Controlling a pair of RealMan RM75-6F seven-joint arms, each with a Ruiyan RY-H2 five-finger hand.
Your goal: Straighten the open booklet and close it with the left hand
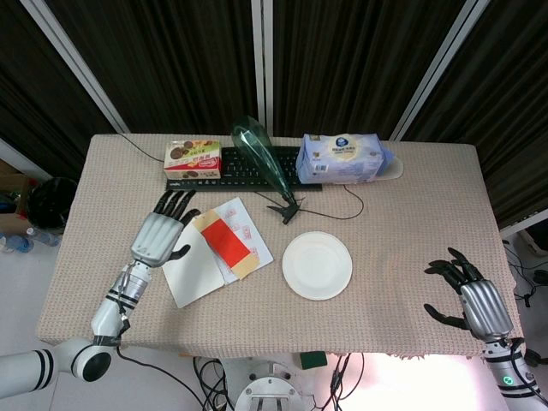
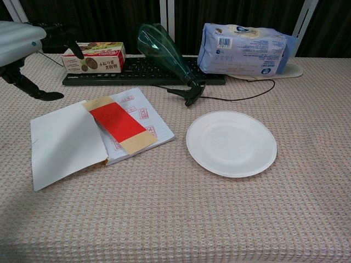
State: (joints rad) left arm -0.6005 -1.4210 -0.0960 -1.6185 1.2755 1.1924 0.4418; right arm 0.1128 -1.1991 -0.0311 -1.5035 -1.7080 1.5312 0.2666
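Observation:
The open booklet (image 1: 216, 250) (image 2: 93, 135) lies skewed on the tablecloth left of centre. Its left page is blank white; its right page carries red stamps, and a red-and-tan flap lies across its middle. My left hand (image 1: 161, 229) (image 2: 24, 46) hovers at the booklet's left edge, fingers spread and pointing to the far side, holding nothing. In the chest view it hangs above the cloth at the far left. My right hand (image 1: 469, 295) hovers near the front right corner of the table, fingers spread, empty, far from the booklet.
A white paper plate (image 1: 317, 265) (image 2: 231, 143) sits right of the booklet. Behind are a black keyboard (image 1: 244, 174), a snack box (image 1: 193, 159), a green spray bottle (image 1: 265, 158) lying on its side and a blue tissue pack (image 1: 342, 158). A cable (image 1: 354, 199) trails between them.

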